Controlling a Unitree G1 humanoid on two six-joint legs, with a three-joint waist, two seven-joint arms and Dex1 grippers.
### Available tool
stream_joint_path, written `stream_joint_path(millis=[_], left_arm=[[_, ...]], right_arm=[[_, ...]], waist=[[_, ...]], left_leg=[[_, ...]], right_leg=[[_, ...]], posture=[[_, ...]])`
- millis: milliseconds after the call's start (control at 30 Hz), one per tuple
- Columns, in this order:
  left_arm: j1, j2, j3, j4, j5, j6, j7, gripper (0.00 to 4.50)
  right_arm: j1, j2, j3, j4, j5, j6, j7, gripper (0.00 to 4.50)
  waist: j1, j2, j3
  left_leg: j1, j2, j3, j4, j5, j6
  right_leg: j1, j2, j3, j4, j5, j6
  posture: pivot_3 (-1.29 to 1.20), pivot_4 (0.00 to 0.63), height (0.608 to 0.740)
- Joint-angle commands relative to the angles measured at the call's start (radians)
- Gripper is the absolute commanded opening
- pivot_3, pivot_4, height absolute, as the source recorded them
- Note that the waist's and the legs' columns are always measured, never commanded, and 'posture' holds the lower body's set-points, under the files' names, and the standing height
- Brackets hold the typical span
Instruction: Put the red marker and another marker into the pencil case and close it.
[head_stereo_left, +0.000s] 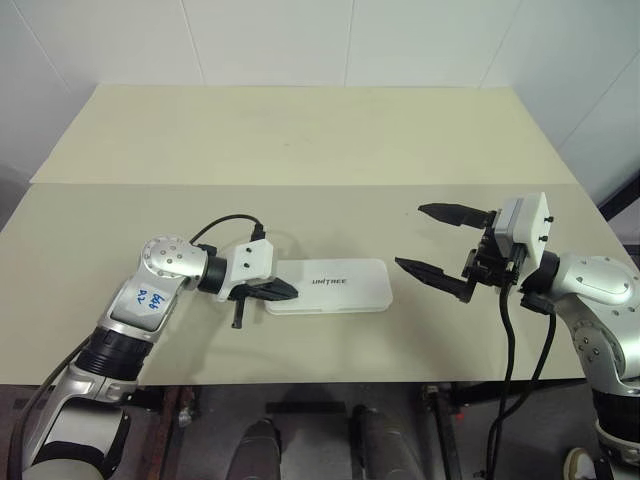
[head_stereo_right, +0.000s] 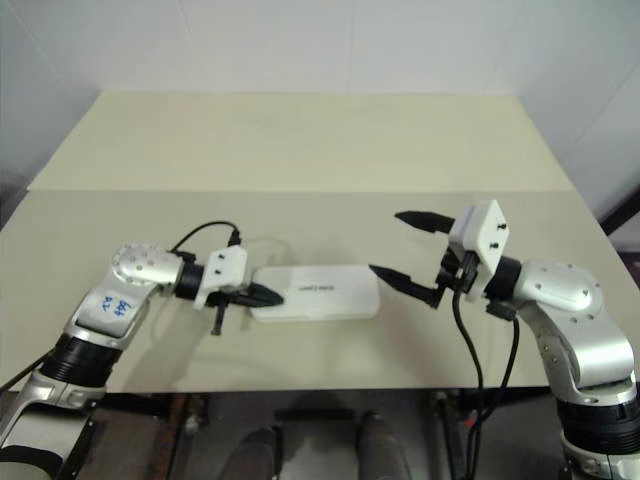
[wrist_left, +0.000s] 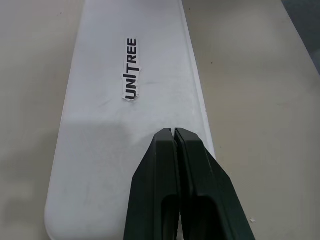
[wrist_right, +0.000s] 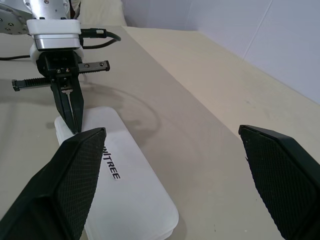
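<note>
Pencil case (head_stereo_left: 328, 286) lay flat on the beige table (head_stereo_left: 300, 140), lid down and closed, with the "UNITREE" lettering facing up. It sat toward the table's near edge, a little left of the middle, its long side running across from left to right.

The left gripper (head_stereo_left: 283, 290) had its two black fingers pressed together with nothing between them. Their tips rested over the left end of the case; in the left wrist view the closed fingers (wrist_left: 175, 170) lay on or just above the white lid, near the end away from the lettering. I could not tell for certain whether they pressed on the plastic or merely hovered against it.

The right gripper (head_stereo_left: 428, 240) hung above the table to the right of the case, well apart from it, fingers spread wide and holding nothing. It pointed roughly level toward the left arm, and the right wrist view looked between its fingers (wrist_right: 65, 175) at the case and the left gripper beyond.
</note>
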Motion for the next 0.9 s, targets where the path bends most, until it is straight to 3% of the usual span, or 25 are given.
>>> stream_joint_path(millis=[33, 200, 333, 500, 600, 767, 900], left_arm=[[0.045, 0.004, -0.026, 0.062, 0.037, -0.017, 0.021, 0.02], [0.010, -0.059, 0.052, 0.074, -0.031, 0.001, 0.091, 0.02], [-0.019, -0.111, 0.165, 0.042, -0.183, 0.047, 0.091, 0.02], [-0.023, -0.079, 0.275, -0.016, -0.334, 0.092, 0.036, 0.02], [-0.010, -0.037, 0.311, -0.038, -0.368, 0.096, 0.015, 0.62], [0.014, 0.051, 0.432, -0.035, -0.443, 0.100, -0.014, 2.31], [0.029, 0.062, 0.438, -0.046, -0.447, 0.108, 0.001, 3.70]], right_arm=[[-0.013, 0.001, -0.009, -0.035, 0.006, -0.014, -0.011, 4.50], [-0.012, -0.002, -0.013, -0.030, 0.010, -0.014, -0.008, 4.50], [-0.020, -0.004, -0.012, -0.016, 0.020, -0.009, 0.004, 4.50], [-0.032, -0.013, -0.014, 0.015, 0.021, -0.010, 0.031, 4.50], [-0.033, -0.017, -0.021, 0.037, 0.016, -0.021, 0.050, 4.50], [-0.032, -0.054, -0.052, 0.056, 0.026, -0.014, 0.079, 4.50], [-0.030, -0.082, -0.080, 0.070, 0.035, -0.010, 0.093, 4.50]], waist=[[0.000, 0.000, 0.000], [-0.001, 0.000, -0.001], [0.000, 0.000, -0.001], [-0.004, 0.000, 0.000], [-0.003, 0.000, 0.000], [-0.005, 0.000, 0.000], [-0.001, 0.000, 0.000]], left_leg=[[0.000, 0.000, 0.000, 0.001, 0.000, 0.000], [0.000, 0.000, 0.000, 0.004, 0.000, 0.000], [-0.002, 0.000, 0.000, 0.005, 0.000, 0.001], [-0.002, 0.000, 0.000, 0.001, 0.000, 0.001], [-0.001, 0.000, 0.000, -0.001, 0.000, 0.001], [-0.002, 0.000, 0.000, -0.001, 0.000, 0.000], [-0.001, 0.000, 0.000, -0.001, 0.000, 0.000]], right_leg=[[0.001, 0.000, 0.000, 0.000, 0.000, 0.000], [0.002, 0.000, 0.000, 0.000, 0.002, -0.001], [0.001, 0.000, 0.000, -0.001, 0.003, 0.000], [-0.001, 0.000, 0.000, 0.000, 0.002, 0.000], [-0.001, 0.000, 0.000, 0.000, 0.002, 0.001], [-0.002, 0.000, 0.000, -0.001, 0.002, 0.000], [-0.002, 0.000, 0.000, -0.001, 0.001, 0.000]], posture=[[0.00, 0.150, 0.740], [0.00, 0.150, 0.740], [0.00, 0.150, 0.740], [0.00, 0.150, 0.740], [0.00, 0.150, 0.740], [0.00, 0.150, 0.740], [0.00, 0.150, 0.740]])
